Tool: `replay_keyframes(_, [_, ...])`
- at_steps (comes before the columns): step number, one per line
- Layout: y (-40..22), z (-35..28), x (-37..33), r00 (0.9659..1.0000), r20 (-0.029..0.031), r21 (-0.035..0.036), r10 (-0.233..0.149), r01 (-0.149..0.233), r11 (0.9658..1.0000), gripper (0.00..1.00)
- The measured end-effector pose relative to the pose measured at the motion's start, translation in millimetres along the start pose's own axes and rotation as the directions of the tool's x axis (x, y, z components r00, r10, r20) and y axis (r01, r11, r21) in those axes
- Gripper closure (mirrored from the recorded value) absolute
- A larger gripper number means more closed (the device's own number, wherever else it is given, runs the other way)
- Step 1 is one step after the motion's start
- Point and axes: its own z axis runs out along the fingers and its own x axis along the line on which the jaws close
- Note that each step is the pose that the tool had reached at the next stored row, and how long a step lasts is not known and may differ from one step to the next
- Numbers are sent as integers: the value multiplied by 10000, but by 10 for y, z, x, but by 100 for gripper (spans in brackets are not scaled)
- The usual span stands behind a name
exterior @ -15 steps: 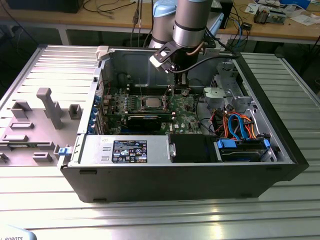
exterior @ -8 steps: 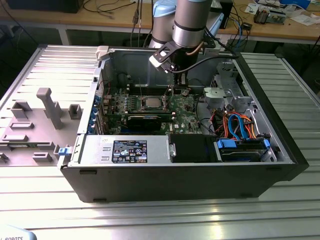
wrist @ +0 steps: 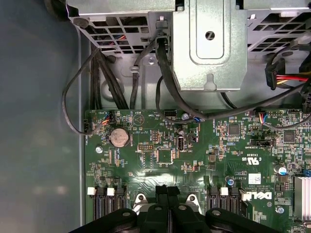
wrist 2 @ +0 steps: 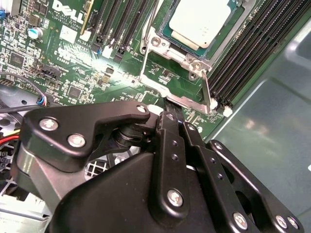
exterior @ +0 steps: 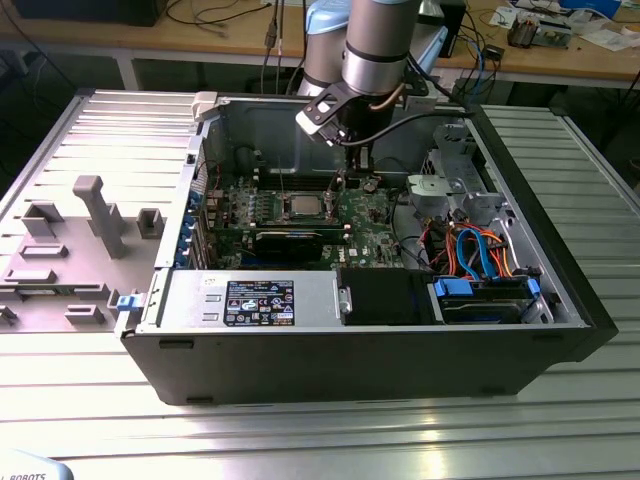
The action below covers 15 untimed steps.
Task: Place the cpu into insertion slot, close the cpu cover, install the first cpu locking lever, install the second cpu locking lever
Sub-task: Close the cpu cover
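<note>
The cpu (wrist 2: 200, 20), a silver-topped square chip, lies in the insertion slot (wrist 2: 154, 73) on the green motherboard; in the exterior view the cpu (exterior: 303, 206) sits mid-board. The cpu cover (wrist 2: 181, 52) stands open as a metal frame at the socket's edge. A thin metal locking lever (wrist 2: 207, 92) runs along one side of the socket. My gripper (wrist 2: 170, 115) is shut, its black fingertips (wrist: 162, 190) pressed together just off the socket's corner, close to the lever's end. In the exterior view my gripper (exterior: 364, 176) hangs low on the socket's right.
Black memory slots (wrist 2: 245, 51) flank the socket on both sides. A metal drive cage (wrist: 209, 43) and black cables (wrist: 114, 82) border the board. A long black expansion card (exterior: 290, 240), the power supply (exterior: 250, 300) and blue and orange cables (exterior: 480, 250) fill the case front.
</note>
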Motion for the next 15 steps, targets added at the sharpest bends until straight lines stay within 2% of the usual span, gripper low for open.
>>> replay_keyframes(5, [-19, 0, 0, 10000, 0, 0, 0, 0, 10000, 89])
replay_keyframes(11, [-104, 0, -1, 10000, 0, -6, -1, 1, 10000, 89])
replay_keyframes(15, [-114, 0, -1, 10000, 0, -5, -1, 1, 10000, 89])
